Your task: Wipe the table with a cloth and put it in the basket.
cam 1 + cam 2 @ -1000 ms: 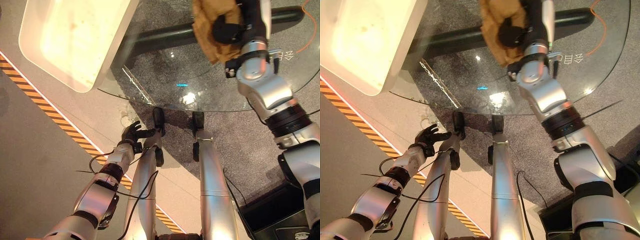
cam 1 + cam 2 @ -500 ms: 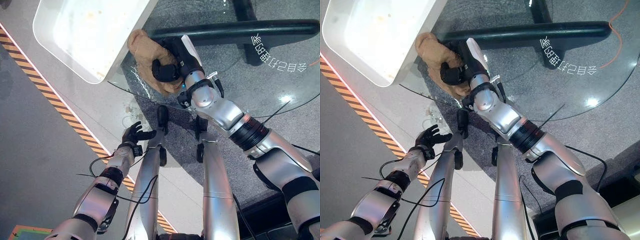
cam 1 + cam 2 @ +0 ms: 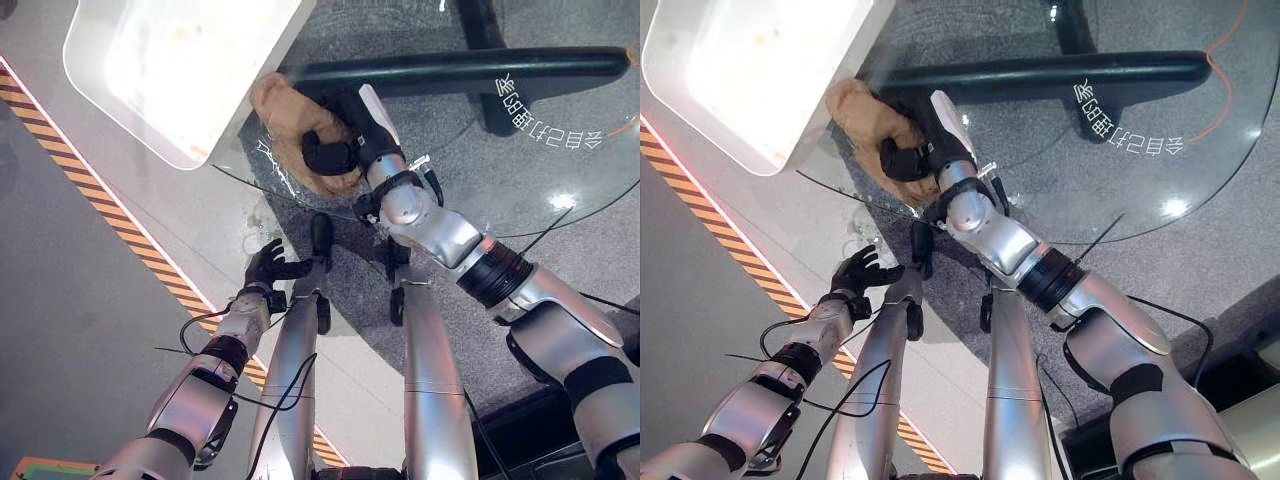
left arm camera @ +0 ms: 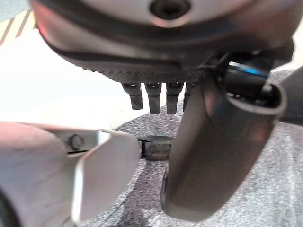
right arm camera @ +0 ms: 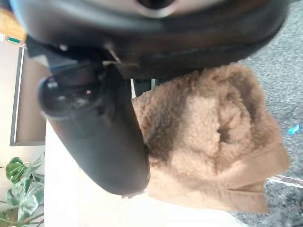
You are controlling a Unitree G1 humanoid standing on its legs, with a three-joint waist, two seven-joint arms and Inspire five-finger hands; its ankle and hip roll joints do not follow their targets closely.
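The right robot hand point(image 3: 335, 152) has its dark fingers curled into a bunched tan cloth point(image 3: 285, 122), holding it just above the glass bench point(image 3: 520, 190) near the rim closest to the white basket point(image 3: 110, 130), which stands just beyond the cloth on the far side from the wrist. In the right wrist view the cloth point(image 5: 213, 142) shows as a thick, fleecy wad, folded on itself, with a hemmed edge hanging loose past the thumb. It looks soft, light and limp: it will sag and trail wherever it is not gathered, and it should slide easily over the smooth glass without scratching. The sound place to hold it is the bulky middle, where the fingers already sit, rather than a corner, so that no flap drags or catches on the basket's rim when it is lifted over. Nothing about it seems fragile or slippery. The left robot hand point(image 3: 268, 268) hangs low beside the bench's edge, well apart from the cloth, fingers loosely spread and holding nothing.
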